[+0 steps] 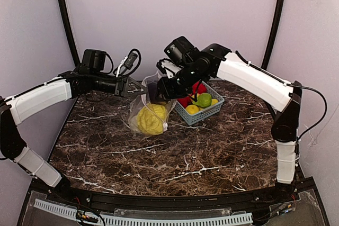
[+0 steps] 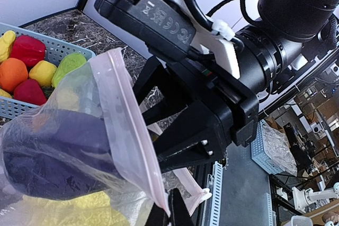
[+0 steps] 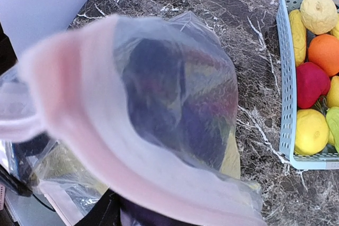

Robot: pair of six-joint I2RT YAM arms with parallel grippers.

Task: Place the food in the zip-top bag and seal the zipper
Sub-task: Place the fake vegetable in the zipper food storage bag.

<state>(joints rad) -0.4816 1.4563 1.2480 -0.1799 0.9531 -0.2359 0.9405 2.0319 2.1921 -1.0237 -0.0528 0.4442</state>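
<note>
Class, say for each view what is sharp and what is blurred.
Right wrist view: the pale pink zipper strip is badly blurred, the light blue slatted basket sharp. Left wrist view: the clear plastic bag looks soft. Top view: evenly lit, crisp throughout.

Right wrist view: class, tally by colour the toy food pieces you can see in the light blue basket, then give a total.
Yellow pieces: 5
Orange piece: 1
Red piece: 1
Green piece: 1
Total: 8
The basket runs off the frame's right edge, so more may sit out of sight.
</note>
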